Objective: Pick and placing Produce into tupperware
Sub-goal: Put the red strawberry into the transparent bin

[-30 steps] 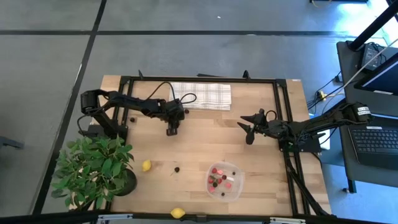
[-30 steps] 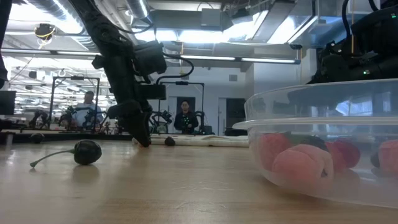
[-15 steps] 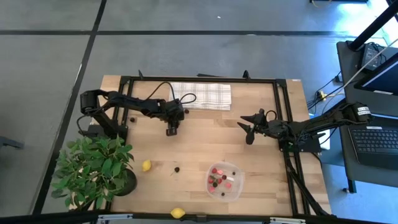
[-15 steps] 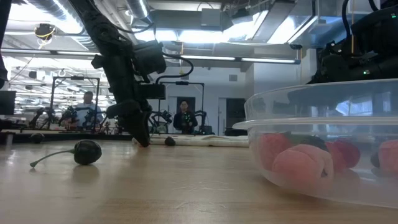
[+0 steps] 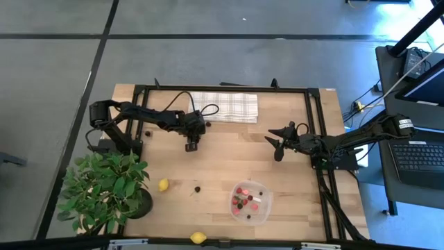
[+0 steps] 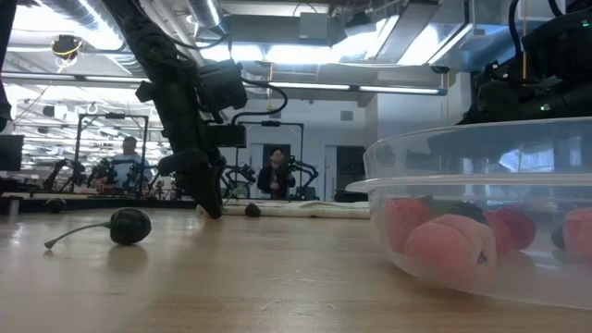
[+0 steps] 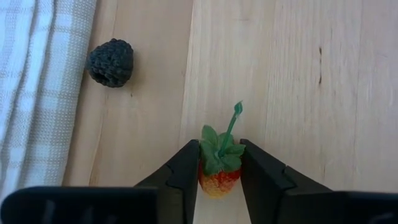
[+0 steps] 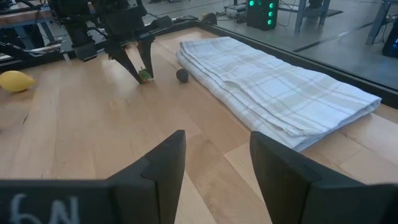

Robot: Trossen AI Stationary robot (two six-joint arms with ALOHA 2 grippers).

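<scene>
now left hand (image 7: pixel 219 171) around strawberry (image 7: pixel 219 167)

Left gripper (image 7: pixel 219 167) down at the table, fingers pinched together. Right gripper (image 5: pixel 277 147) hovering apart, fingers spread, arm waiting.

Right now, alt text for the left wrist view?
The left gripper has its fingers shut on a small strawberry with green leaves and stem, on the wooden table. A dark blackberry lies beside the checked cloth.
</scene>
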